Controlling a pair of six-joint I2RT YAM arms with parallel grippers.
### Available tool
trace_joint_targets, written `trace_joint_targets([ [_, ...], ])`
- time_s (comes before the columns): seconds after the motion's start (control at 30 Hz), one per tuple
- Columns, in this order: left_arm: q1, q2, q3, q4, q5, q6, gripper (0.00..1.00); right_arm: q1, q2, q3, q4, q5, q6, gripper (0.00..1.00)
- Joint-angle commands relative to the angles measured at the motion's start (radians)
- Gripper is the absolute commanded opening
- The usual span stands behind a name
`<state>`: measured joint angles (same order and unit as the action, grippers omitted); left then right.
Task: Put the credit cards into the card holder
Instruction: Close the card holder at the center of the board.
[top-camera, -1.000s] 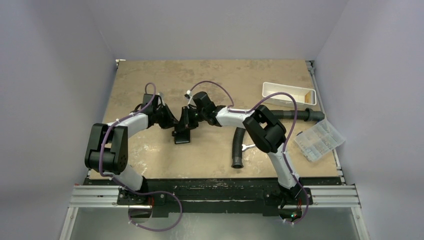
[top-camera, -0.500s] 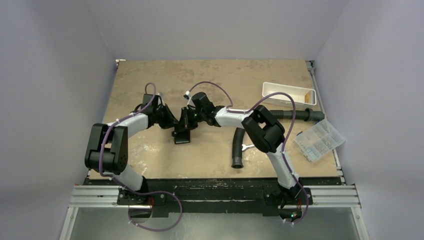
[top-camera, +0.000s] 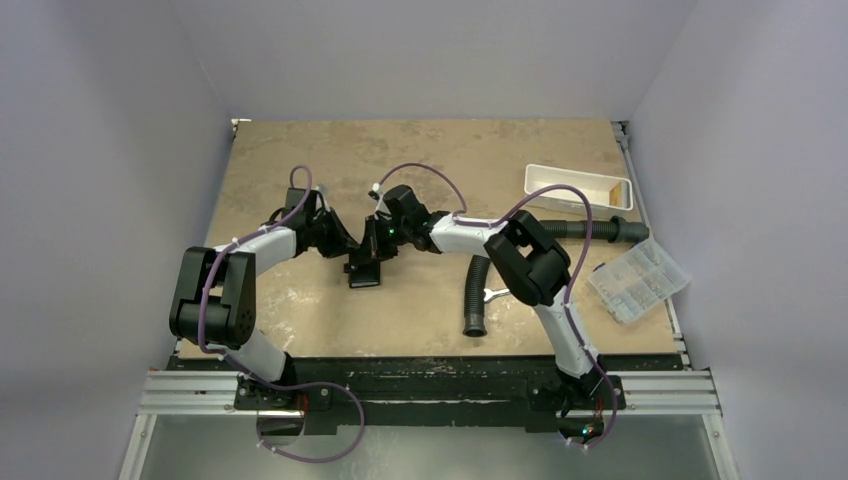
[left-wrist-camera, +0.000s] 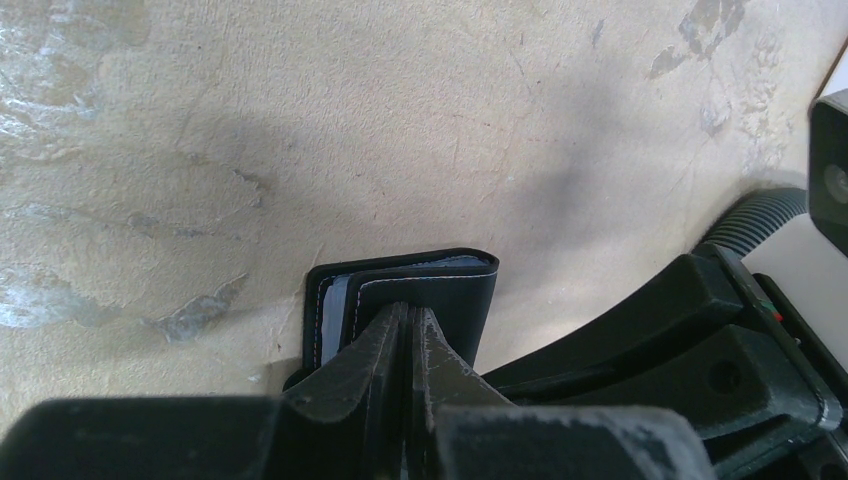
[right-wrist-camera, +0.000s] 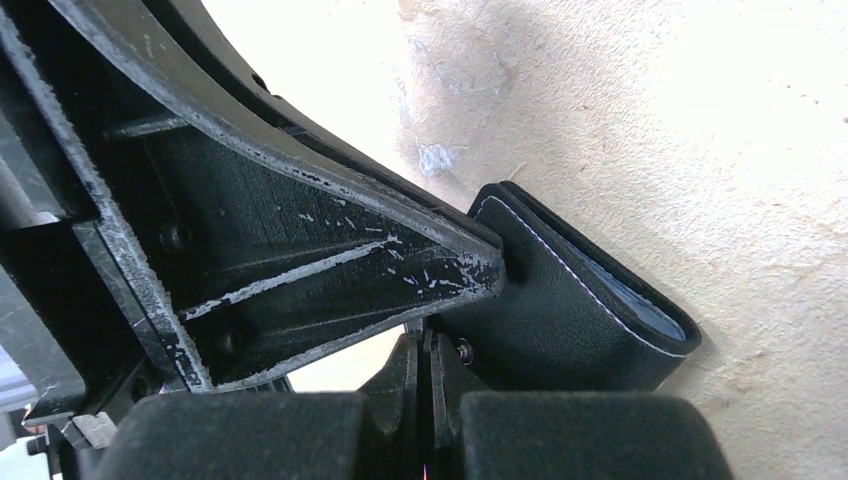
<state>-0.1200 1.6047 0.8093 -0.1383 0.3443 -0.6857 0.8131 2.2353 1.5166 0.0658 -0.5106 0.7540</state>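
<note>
While the black card holder (top-camera: 365, 272) sits on the bench (top-camera: 430, 150) left of centre in the top view, left claw (left-wrist-camera: 408, 318) clenched on its edge, right claw (right-wrist-camera: 428, 345) pinched shut beside its stud (right-wrist-camera: 465, 351)

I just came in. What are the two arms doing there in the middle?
Both arms meet in the middle at the card holder, a small black wallet. The left gripper is shut on its edge and seems to hold it up. The right gripper is shut too, right beside the holder; whether it pinches anything I cannot tell. What looks like a pale card edge shows between the flaps.
</note>
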Motion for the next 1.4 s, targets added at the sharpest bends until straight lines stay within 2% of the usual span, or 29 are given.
trace_joint_targets([
  [0.0,0.010,0.003,-0.006,-0.031,-0.071,0.051,0.00,0.004,-0.091,0.035,-0.040,0.072,-0.048,0.00],
  [0.27,0.009,0.008,-0.001,-0.043,-0.078,0.057,0.00,0.004,-0.136,0.030,0.002,0.076,-0.065,0.00],
  [0.53,0.010,0.004,-0.001,-0.047,-0.082,0.060,0.00,0.000,-0.128,0.042,-0.099,0.146,-0.064,0.00],
  [1.37,0.010,0.006,-0.002,-0.039,-0.071,0.062,0.00,0.001,-0.051,0.091,-0.169,0.236,-0.124,0.00],
])
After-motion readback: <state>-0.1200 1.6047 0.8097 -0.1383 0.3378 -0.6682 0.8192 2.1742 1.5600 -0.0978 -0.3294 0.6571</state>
